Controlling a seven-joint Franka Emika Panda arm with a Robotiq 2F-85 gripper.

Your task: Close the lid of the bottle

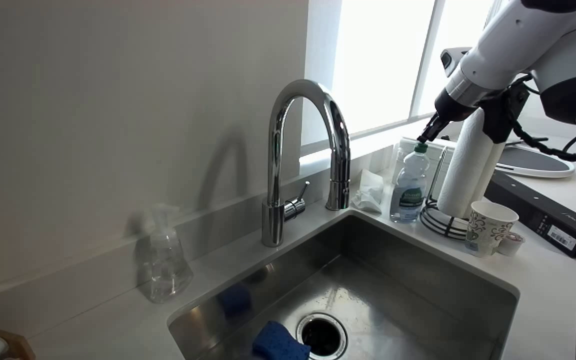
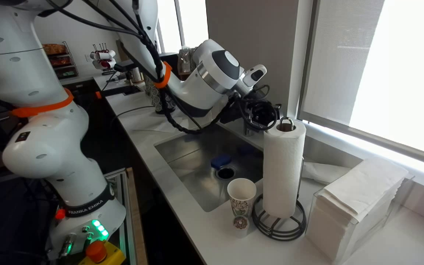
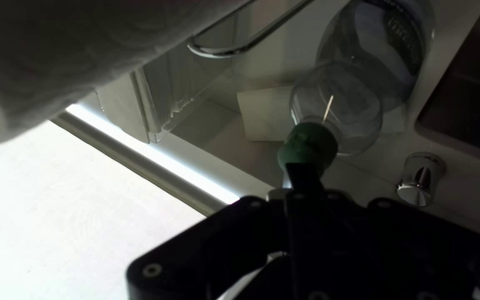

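Note:
The bottle [image 1: 410, 192] is a clear blue-tinted plastic bottle with a label. It stands upright on the counter by the sink's far corner. Its lid [image 1: 421, 147] is a small green cap on top. In the wrist view the bottle [image 3: 336, 106] leads up to the green lid [image 3: 308, 143]. My gripper [image 1: 422, 138] points down at a slant, its fingertips at the lid's top and seemingly touching it. In the wrist view the fingers [image 3: 303, 171] are together with nothing seen between them, and they overlap the lid's near edge. In an exterior view the paper towel roll [image 2: 283, 173] hides the bottle.
The paper towel roll on its wire stand [image 1: 463, 165] is close beside my gripper and the bottle. A paper cup [image 1: 490, 225], a black box [image 1: 543, 210] and a napkin holder [image 2: 355, 206] stand nearby. The faucet [image 1: 273, 150] and sink [image 1: 418, 280] are beside them.

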